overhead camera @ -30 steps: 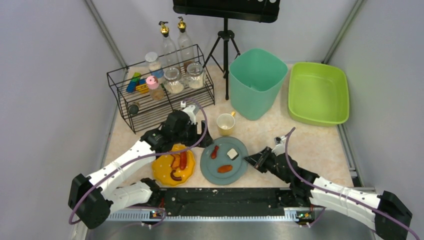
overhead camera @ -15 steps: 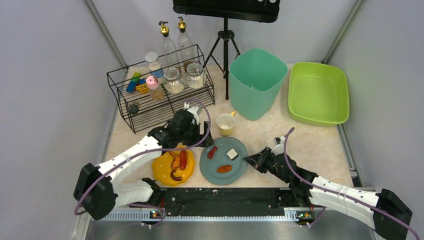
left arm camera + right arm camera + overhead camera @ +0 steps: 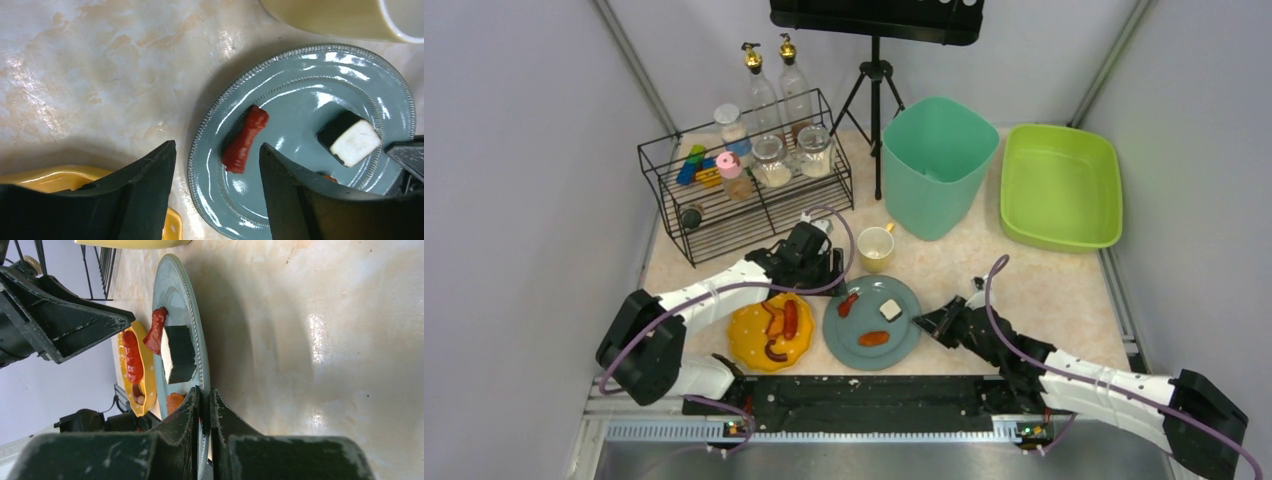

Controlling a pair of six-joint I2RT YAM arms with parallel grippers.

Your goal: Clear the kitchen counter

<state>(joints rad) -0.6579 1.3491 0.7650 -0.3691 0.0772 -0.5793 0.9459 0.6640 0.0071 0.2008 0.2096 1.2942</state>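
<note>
Kitchen counter [image 3: 1049,290]: fills the floor of the enclosure between the grey walls and is not yet cleared.

Near its front edge, left of centre, lie a grey-blue plate [image 3: 904,303] and, touching or just beside it, a yellow plate [image 3: 742,340] bearing sausages. The grey-blue plate carries a red sausage piece [image 3: 245,140], a black-and-white block [image 3: 350,142] and an orange piece [image 3: 874,338]. A yellow cup [image 3: 874,247] stands just behind it.

Right gripper [image 3: 204,395]: fingers pinched tight on the right rim of the grey-blue plate. Judged purpose: to pin the plate so it cannot slide while food is picked off.

Left gripper [image 3: 216,150]: fingers spread wide, one on either side of the red sausage piece and above it, holding nothing. Judged step: taking that piece.

Along the back edge: a black wire rack [image 3: 724,215] of jars in the left corner, a teal bin [image 3: 939,165] at centre, a green tub [image 3: 1064,190] in the right corner. The bin is the likely place for scraps.

Risk: the sausage piece is small and may roll on the glazed surface.
</note>
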